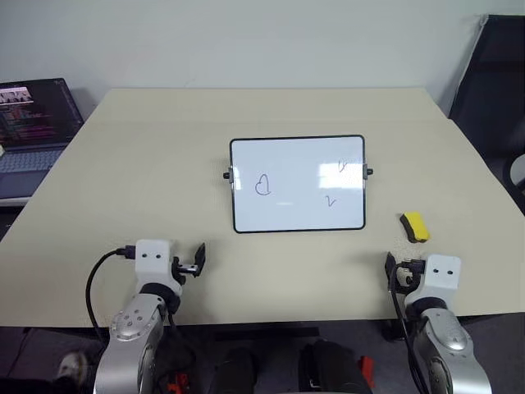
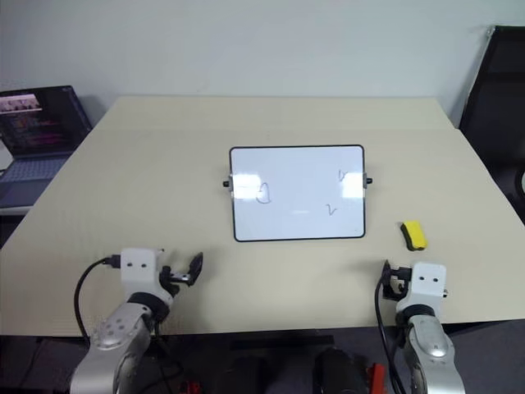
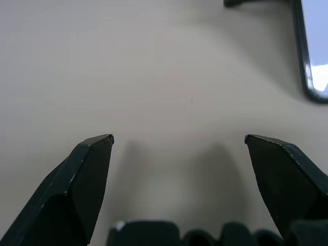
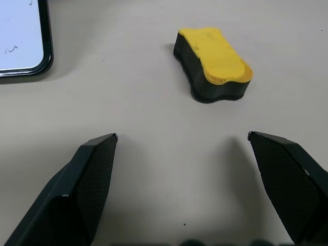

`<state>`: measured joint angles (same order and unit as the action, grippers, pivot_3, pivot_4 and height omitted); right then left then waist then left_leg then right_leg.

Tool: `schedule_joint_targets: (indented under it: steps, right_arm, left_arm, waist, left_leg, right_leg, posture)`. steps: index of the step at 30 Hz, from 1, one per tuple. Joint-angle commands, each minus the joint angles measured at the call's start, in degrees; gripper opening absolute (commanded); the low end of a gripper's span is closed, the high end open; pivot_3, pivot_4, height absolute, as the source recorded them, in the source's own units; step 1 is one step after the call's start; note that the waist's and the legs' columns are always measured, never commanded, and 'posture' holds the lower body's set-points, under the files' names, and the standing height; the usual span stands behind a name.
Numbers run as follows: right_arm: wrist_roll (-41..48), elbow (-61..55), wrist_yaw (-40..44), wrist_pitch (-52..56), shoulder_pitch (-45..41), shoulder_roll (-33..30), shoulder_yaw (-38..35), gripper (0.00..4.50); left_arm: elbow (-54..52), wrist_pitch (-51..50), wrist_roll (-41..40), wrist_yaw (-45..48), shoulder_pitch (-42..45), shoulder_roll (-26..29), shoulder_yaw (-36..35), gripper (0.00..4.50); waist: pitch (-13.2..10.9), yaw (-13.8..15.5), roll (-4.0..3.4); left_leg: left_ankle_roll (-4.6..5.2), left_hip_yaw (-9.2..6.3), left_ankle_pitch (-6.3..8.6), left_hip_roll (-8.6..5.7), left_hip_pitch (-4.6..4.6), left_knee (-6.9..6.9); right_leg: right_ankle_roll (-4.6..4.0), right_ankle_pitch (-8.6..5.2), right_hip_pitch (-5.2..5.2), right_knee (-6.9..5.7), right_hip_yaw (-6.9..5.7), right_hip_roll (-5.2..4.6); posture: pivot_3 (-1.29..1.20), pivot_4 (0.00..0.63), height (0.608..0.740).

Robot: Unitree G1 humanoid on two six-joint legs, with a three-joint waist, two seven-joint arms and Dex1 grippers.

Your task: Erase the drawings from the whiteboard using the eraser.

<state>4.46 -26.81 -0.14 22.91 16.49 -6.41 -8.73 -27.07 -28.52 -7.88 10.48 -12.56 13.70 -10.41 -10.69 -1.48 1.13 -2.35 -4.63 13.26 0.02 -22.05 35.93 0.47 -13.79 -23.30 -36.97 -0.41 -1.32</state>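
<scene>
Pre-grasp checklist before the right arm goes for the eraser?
1. Right end effector open and empty: ok.
2. Eraser ahead of it, yellow side up, lying flat on the table: ok.
3. Path between the fingers and the eraser free of other things: ok.
4. Left end effector open, empty, off the whiteboard: ok.
5. Drawings not yet erased: ok, three marks visible.
6. Whiteboard fixed against sliding: cannot tell.
</scene>
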Motion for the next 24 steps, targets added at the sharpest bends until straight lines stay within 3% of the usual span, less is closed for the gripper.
schedule_joint_targets:
  steps: [1,11,24]
  right_arm:
    - [-0.1,-2.1,1.1,0.7,-0.1,-1.4,-0.7,4.46]
    - [1.4,-0.1,2.9,0.3,-1.2,-3.7,-3.9,4.46]
    - [2.8,4.2,1.6,-0.7,-5.1,-2.1,-6.4,4.46]
  left_arm:
    - [-4.5,-0.7,-0.6,-0.5,-0.1,-0.5,0.8,4.50]
    - [-3.4,2.5,0.1,-0.7,-1.9,-2.3,1.9,4.50]
    - [1.9,4.8,-1.0,0.5,5.4,-1.3,0.8,4.50]
  waist:
    - [0.0,0.0,0.01]
    - [0.0,0.0,0.01]
    - [0.0,0.0,0.01]
  left_leg:
    - [0.00,-0.01,0.00,0.00,0.00,0.00]
    - [-0.02,0.00,0.01,0.05,0.00,0.00]
    - [-0.01,0.03,0.01,-0.15,0.01,-0.01]
  right_leg:
    - [0.00,0.00,0.00,0.00,0.00,0.00]
    - [-0.04,-0.03,0.00,0.02,-0.01,0.01]
    - [-0.03,-0.02,-0.01,0.00,-0.05,0.07]
  posture:
    - [0.00,0.150,0.740]
    - [0.00,0.150,0.740]
    - [0.00,0.150,0.740]
